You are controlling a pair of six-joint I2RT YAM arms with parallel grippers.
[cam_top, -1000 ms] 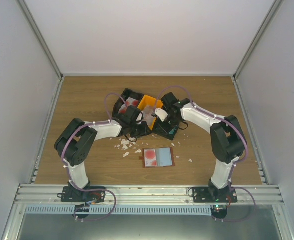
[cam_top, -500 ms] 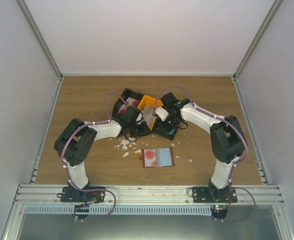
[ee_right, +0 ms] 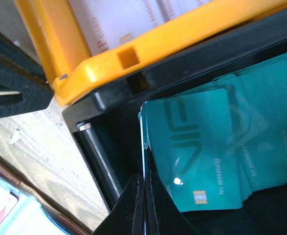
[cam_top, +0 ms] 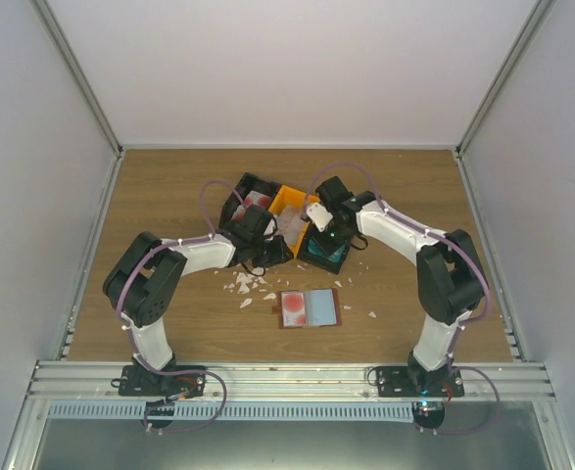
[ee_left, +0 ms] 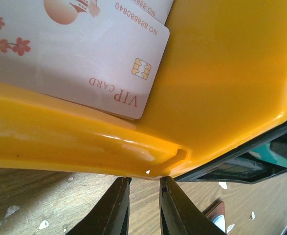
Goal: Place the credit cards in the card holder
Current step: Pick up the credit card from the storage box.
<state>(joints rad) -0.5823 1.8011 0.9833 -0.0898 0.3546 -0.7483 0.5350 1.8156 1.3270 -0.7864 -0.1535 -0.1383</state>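
The card holder [cam_top: 310, 307] lies open on the table, a red-blotched card in its left side; its corner shows in the left wrist view [ee_left: 215, 210]. My right gripper [ee_right: 144, 178] [cam_top: 324, 235] is shut on a teal credit card [ee_right: 143, 142], held edge-on over the stack of teal cards [ee_right: 202, 147] in a black tray [cam_top: 338, 257]. My left gripper [ee_left: 144, 180] [cam_top: 270, 249] is narrowly open and empty, its tips under the near rim of the orange tray [ee_left: 84, 142], which holds pale pinkish cards [ee_left: 84, 54].
The orange tray [cam_top: 289, 200] sits between a black tray [cam_top: 240, 192] with white-and-red cards and the teal-card tray. White scraps [cam_top: 248, 284] lie scattered left of the card holder. Both arms crowd around the trays.
My right gripper has moved slightly back and up, uncovering more of the teal-card tray. The left arm has barely moved.
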